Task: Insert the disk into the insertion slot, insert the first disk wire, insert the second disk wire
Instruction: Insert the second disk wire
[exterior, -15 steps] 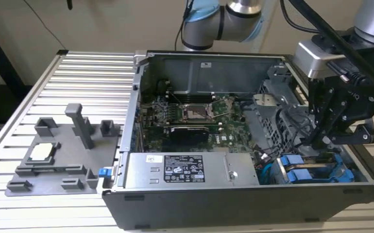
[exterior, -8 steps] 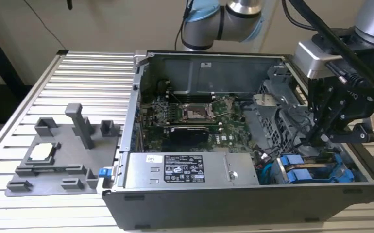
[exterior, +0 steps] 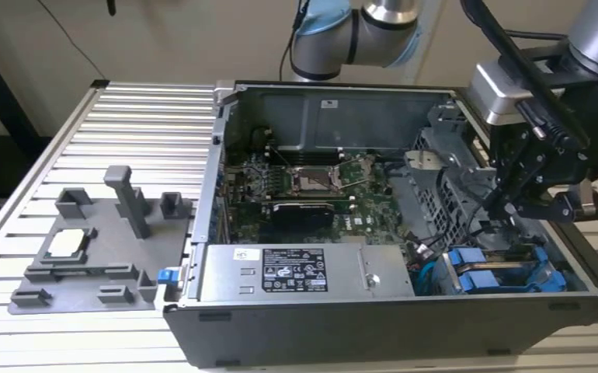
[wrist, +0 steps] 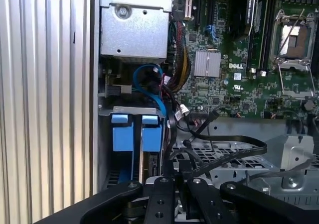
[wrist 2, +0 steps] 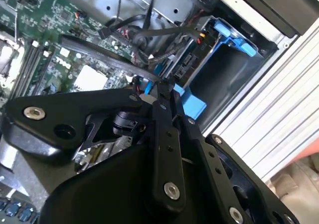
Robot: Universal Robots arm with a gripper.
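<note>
My pincer point(wrist 2: 158, 88) looks closed down on the end of a flat black wire point(wrist: 234, 138), just beside the disk point(wrist: 152, 134). The disk sits in its slot point(wrist: 130, 110), next to another blue-fronted drive point(wrist: 122, 134). The wire is light and floppy, so I judge its stiff plug the place to grip. The second wrist view shows my tips meeting; the exterior view shows the case point(exterior: 278, 326) on the worktop point(exterior: 133, 132)
</note>
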